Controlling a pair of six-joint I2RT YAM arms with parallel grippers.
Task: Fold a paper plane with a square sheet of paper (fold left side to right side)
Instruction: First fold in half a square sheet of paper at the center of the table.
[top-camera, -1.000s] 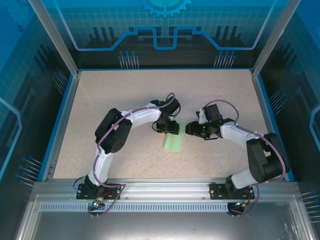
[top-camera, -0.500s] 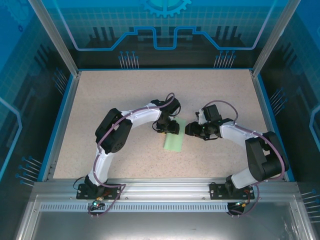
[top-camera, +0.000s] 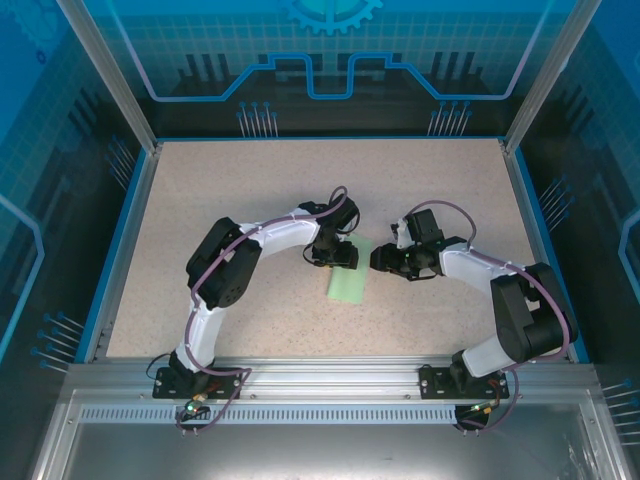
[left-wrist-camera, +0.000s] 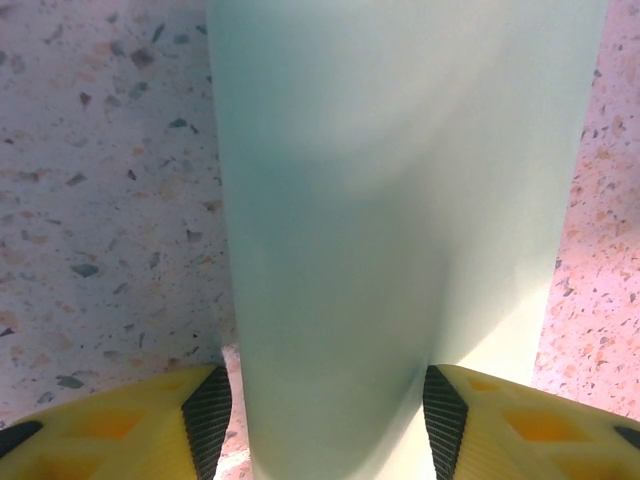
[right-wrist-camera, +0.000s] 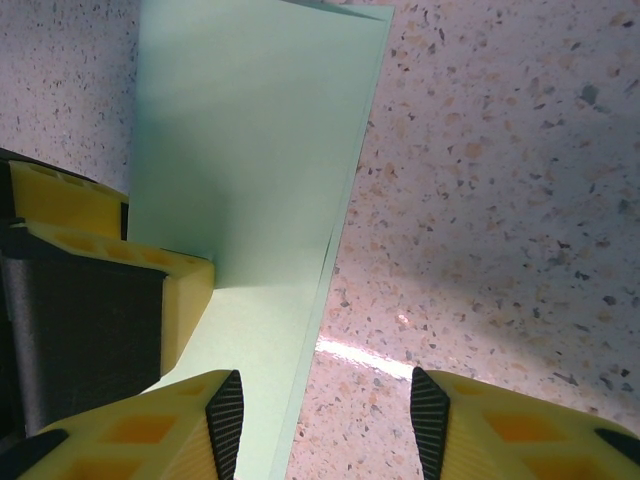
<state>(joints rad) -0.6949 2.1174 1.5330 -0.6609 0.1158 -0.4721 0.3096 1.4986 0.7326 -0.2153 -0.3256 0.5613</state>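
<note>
Yellow fingers of my left gripper (left-wrist-camera: 325, 420) stand apart, one black pad (left-wrist-camera: 208, 415) beside the paper's left edge and the other over the paper. The paper runs straight ahead from between them as a pale green strip, flat on the speckled table (left-wrist-camera: 100, 200). I cannot tell whether the left pad touches the strip's edge. My right gripper (right-wrist-camera: 328, 425) is spread too and clamps nothing. The strip's layered edge passes between its fingers, one over paper and the other over bare table. Just left of it, a finger of my left gripper meets the paper. From above, both grippers are at the strip's far end, and the strip reaches back toward my bases.
</note>
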